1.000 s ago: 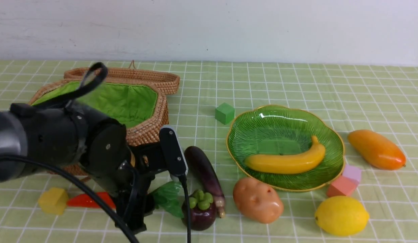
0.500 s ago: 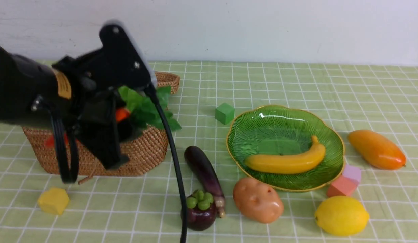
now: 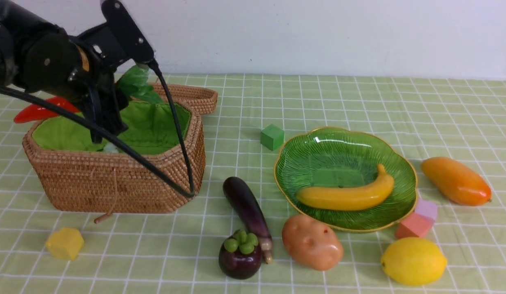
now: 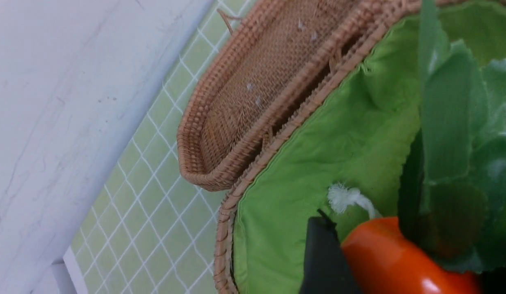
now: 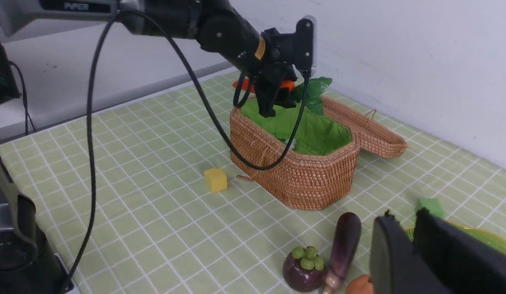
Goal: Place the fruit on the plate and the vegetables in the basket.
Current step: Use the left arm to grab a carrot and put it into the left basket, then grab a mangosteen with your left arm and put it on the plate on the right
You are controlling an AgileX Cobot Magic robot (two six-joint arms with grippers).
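**My left claw (image 3: 108, 112) is pinching the carrot (image 3: 36, 111) above the open basket (image 3: 114, 183).**
The carrot lies roughly level over the basket's far rim. Its red tip reaches out past the wicker on my left, and its leaves point toward the flat lid (image 3: 187, 96). On the desk (image 3: 359, 94), the banana (image 3: 346, 196) rests in the plate (image 3: 318, 163). The eggplant (image 3: 246, 206), mangosteen (image 3: 240, 257) and potato (image 3: 312, 243) lie close together in front, between basket and plate. The lemon (image 3: 413, 261) sits near the plate's front right, and the mango (image 3: 455, 181) lies just to the plate's right. My right claw (image 5: 412, 228) is held high above the desk, and I cannot tell whether it is spread or pressed together.
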